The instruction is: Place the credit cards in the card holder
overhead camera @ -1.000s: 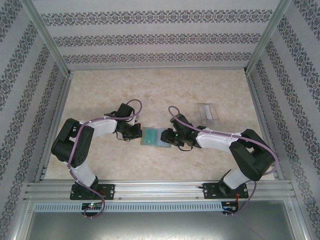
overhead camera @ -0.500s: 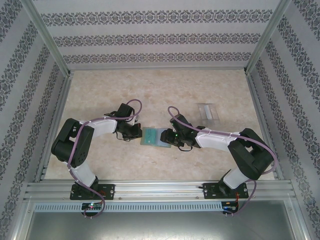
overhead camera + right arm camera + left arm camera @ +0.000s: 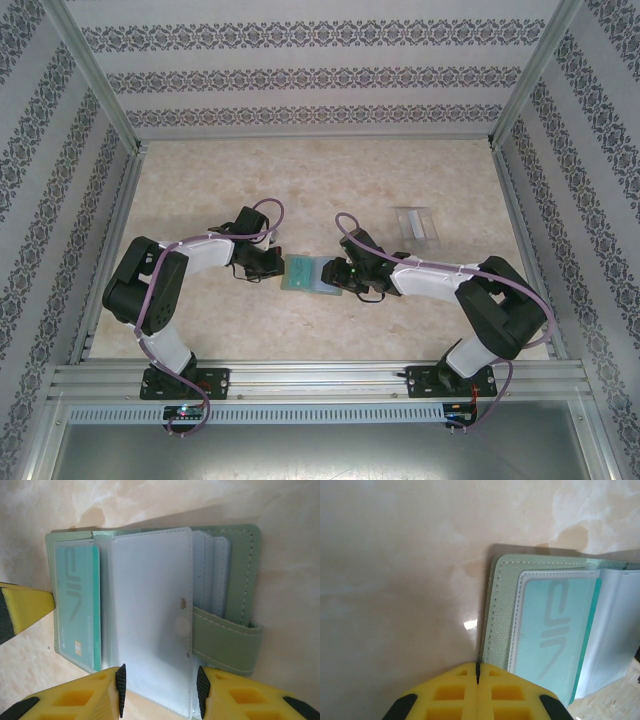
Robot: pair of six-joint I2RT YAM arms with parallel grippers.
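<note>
Change over the last second is tiny. In the top view the right arm's elbow has crept a touch leftward, and everything else sits where it was. The small sage-green folding card holder (image 3: pixel 303 272) hasn't budged; it lies open on the marbled beige table (image 3: pixel 300 180) between the left gripper (image 3: pixel 272 266) and the right gripper (image 3: pixel 340 275). The pale, thin rectangular credit cards (image 3: pixel 417 222) lie well apart from it, further back on the right, untouched.

Left wrist view: the left gripper (image 3: pixel 477 670) has its yellow fingers pressed tight together, and the card holder (image 3: pixel 502 610) cover edge runs straight into the seam, so it looks pinched there. A teal card (image 3: pixel 552 630) already sits in the first sleeve.

Right wrist view: the right gripper (image 3: pixel 160 685) is spread apart, jaws either side of the lower edge of the clear plastic sleeves (image 3: pixel 150 605), gripping nothing. The snap tab (image 3: pixel 225 640) hangs off the right cover, undone.

My read: no real progress lately. The holder is pinned open and ready, but the loose cards haven't been fetched yet.
</note>
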